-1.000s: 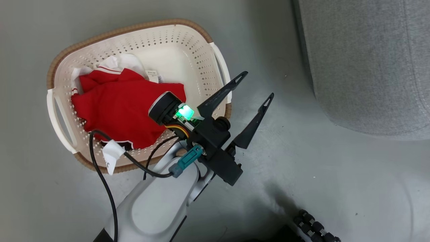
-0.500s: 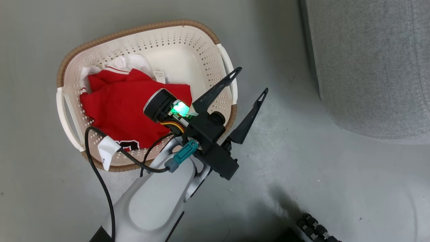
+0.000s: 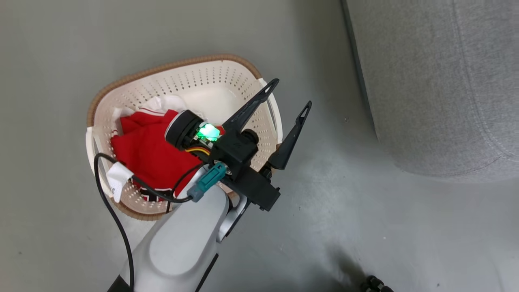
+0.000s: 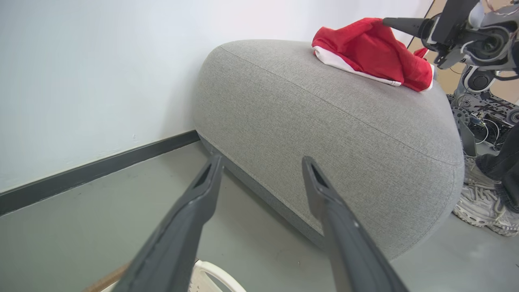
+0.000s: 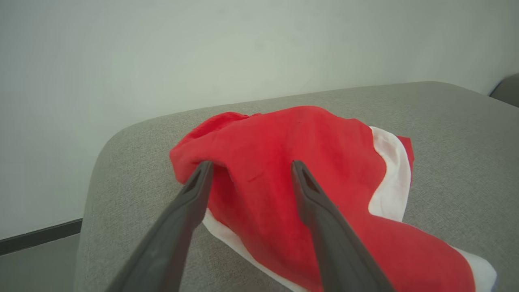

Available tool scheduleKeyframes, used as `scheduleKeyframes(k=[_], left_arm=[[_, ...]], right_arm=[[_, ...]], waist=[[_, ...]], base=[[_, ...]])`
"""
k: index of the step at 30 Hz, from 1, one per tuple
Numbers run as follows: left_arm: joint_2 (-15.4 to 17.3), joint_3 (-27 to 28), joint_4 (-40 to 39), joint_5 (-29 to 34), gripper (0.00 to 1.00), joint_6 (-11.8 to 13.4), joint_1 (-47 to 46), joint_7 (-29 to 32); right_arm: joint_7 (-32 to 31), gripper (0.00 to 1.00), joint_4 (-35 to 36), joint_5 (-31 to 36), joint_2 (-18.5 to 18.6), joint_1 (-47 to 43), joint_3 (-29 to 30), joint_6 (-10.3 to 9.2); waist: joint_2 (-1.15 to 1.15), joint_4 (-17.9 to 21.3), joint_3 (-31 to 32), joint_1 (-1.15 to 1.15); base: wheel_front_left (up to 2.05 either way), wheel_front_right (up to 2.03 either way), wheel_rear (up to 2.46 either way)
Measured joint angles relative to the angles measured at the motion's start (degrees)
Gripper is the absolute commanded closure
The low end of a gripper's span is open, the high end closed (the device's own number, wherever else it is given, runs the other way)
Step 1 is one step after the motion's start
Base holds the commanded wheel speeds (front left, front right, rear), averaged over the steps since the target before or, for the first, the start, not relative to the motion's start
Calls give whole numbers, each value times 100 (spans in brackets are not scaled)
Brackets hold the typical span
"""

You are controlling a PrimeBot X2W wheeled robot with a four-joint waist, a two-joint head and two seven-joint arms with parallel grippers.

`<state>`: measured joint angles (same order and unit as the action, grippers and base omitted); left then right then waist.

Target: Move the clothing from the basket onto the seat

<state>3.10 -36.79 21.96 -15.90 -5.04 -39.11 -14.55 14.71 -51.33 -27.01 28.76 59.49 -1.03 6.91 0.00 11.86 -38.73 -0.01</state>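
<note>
Mid-frame in the head view, the left gripper (image 3: 291, 94) is hanging spread and empty over the right rim of the basket (image 3: 202, 77). Red clothes (image 3: 142, 150) are lying inside, partly hidden under the arm. Farther off, the right gripper (image 5: 251, 165) is hovering, fingers parted and clamping nothing, over a red garment (image 5: 332, 138) lying on the seat (image 5: 446, 121). Next, the left one is likely needing to dip down and pinch a fold. Whether a right fingertip is touching cloth is hard to tell.
</note>
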Motion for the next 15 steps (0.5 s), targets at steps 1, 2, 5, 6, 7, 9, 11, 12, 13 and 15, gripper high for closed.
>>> scheduleKeyframes(k=[1, 2, 5, 6, 7, 9, 11, 12, 13, 15], left_arm=[[-1, 15, 7, -57, 0, 0, 25, 0], [-1, 29, 13, -90, 0, 2, 64, 0], [-2, 51, 41, -148, 0, 53, 140, 0], [-2, 69, 47, -177, 0, 53, 177, 0], [-2, 79, 63, -202, 0, 55, 208, 0], [-4, 98, 93, -244, 0, 70, 241, 0], [-4, 123, 107, -290, 0, 110, 298, 0], [-8, 127, 122, -328, 0, 110, 331, 0], [-11, 134, 145, -377, 0, 110, 358, 0], [-18, 175, 181, -441, 0, 160, 434, 0]], right_arm=[[0, 0, 51, 34, -35, -84, -4, 2], [0, 0, 94, 49, -62, -152, -7, 18], [0, 0, 202, 87, -104, -261, -19, 18], [0, 0, 261, 94, -126, -313, -34, 18], [1, 0, 320, 103, -154, -369, -38, 19], [1, 0, 437, 142, -205, -515, -64, 19], [0, 0, 542, 144, -255, -677, -118, 20], [0, 0, 622, 145, -282, -776, -174, 20], [0, 0, 700, 144, -328, -878, -222, 21], [0, 0, 829, 144, -434, -1066, -323, 23]], waist=[[0, -4, 62, 0], [0, -9, 123, 0], [0, -22, 249, 0], [0, -31, 313, 0], [0, -41, 378, 0], [0, -66, 513, 0], [0, -98, 651, 0], [0, -116, 720, 0], [-1, -137, 792, 0], [0, -184, 932, -1]], base=[[0, 0, 0], [0, 0, 0], [0, 0, 0], [0, 0, 0], [0, 0, 0], [0, 0, 0], [0, 0, 0], [0, 0, 0], [0, 0, 0], [0, 0, 0]])
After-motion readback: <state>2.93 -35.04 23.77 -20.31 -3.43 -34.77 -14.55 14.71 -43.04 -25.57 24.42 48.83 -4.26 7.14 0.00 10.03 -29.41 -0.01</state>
